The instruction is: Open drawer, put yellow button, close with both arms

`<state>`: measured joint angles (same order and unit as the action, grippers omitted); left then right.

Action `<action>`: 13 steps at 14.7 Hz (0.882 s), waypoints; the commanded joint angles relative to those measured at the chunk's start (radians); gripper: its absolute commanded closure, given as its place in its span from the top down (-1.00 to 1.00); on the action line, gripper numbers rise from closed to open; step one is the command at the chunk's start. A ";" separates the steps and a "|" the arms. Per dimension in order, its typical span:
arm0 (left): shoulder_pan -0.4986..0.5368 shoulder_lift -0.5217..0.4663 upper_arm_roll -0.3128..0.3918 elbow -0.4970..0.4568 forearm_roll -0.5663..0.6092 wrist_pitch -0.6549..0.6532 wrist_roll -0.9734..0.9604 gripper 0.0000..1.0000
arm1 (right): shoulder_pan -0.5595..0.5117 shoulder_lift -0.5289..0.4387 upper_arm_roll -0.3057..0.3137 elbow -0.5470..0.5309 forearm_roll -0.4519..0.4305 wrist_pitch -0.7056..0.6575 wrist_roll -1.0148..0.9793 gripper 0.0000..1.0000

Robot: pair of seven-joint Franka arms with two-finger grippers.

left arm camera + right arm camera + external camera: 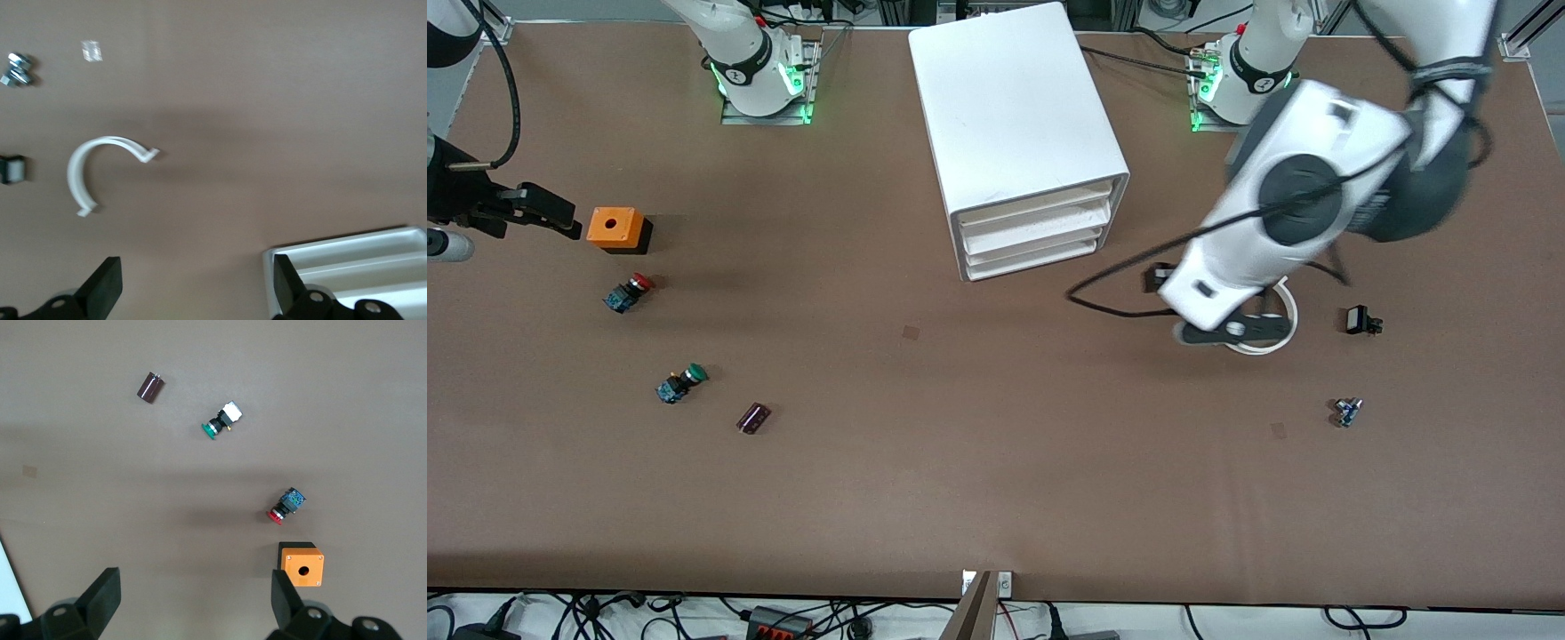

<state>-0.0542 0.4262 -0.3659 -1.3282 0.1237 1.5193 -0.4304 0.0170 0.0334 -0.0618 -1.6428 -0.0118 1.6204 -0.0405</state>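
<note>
Both hands gape wide, holding nothing — left hand (193, 293) above the tabletop (996, 480) beside the shut drawer (1036, 212), right hand (193, 610) near the orange box (615, 228).

The front view looks down from high across the tabletop (996, 498). Both wrist views face straight down, closer. The right wrist view shares the orange box (303, 565) near the right arm's end.

Robotics lab: bolted arm bases (760, 76), cables (783, 618) along table (996, 498).

Cabinet (1018, 133) stands mid-table between the arm bases. Red-capped switch (628, 292) lies just nearer the camera than the box (616, 228); green-capped switch (680, 383) nearer still.
</note>
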 commanded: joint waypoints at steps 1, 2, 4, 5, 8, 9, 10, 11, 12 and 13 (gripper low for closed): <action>0.097 -0.024 -0.018 0.056 0.017 -0.076 0.163 1.00 | -0.003 -0.026 0.007 -0.032 -0.016 0.022 -0.007 1.00; 0.118 -0.046 -0.013 0.060 0.017 -0.076 0.208 1.00 | -0.002 -0.026 0.007 -0.032 -0.016 0.029 -0.007 1.00; 0.148 -0.078 0.013 0.046 0.004 -0.070 0.336 1.00 | -0.002 -0.026 0.007 -0.034 -0.016 0.044 -0.009 1.00; 0.146 -0.101 0.039 0.041 0.005 -0.067 0.369 1.00 | 0.000 -0.029 0.007 -0.038 -0.016 0.042 -0.009 1.00; 0.087 -0.208 0.187 -0.043 -0.071 -0.027 0.439 1.00 | -0.002 -0.050 0.007 -0.075 -0.019 0.079 -0.013 1.00; 0.076 -0.271 0.240 -0.121 -0.132 0.017 0.453 1.00 | -0.002 -0.052 0.007 -0.080 -0.020 0.082 -0.013 1.00; 0.060 -0.344 0.278 -0.217 -0.168 0.081 0.461 1.00 | -0.002 -0.053 0.007 -0.081 -0.020 0.082 -0.013 1.00; 0.042 -0.392 0.298 -0.279 -0.165 0.152 0.457 1.00 | -0.002 -0.053 0.007 -0.081 -0.020 0.082 -0.013 1.00; 0.036 -0.418 0.301 -0.316 -0.153 0.185 0.458 1.00 | -0.002 -0.053 0.007 -0.081 -0.020 0.082 -0.013 1.00; 0.034 -0.426 0.301 -0.336 -0.133 0.189 0.458 1.00 | -0.003 -0.053 0.007 -0.080 -0.020 0.082 -0.013 1.00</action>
<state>0.0101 0.1105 -0.0944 -1.5044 -0.0162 1.6328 0.0089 0.0171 0.0148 -0.0618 -1.6868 -0.0169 1.6827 -0.0438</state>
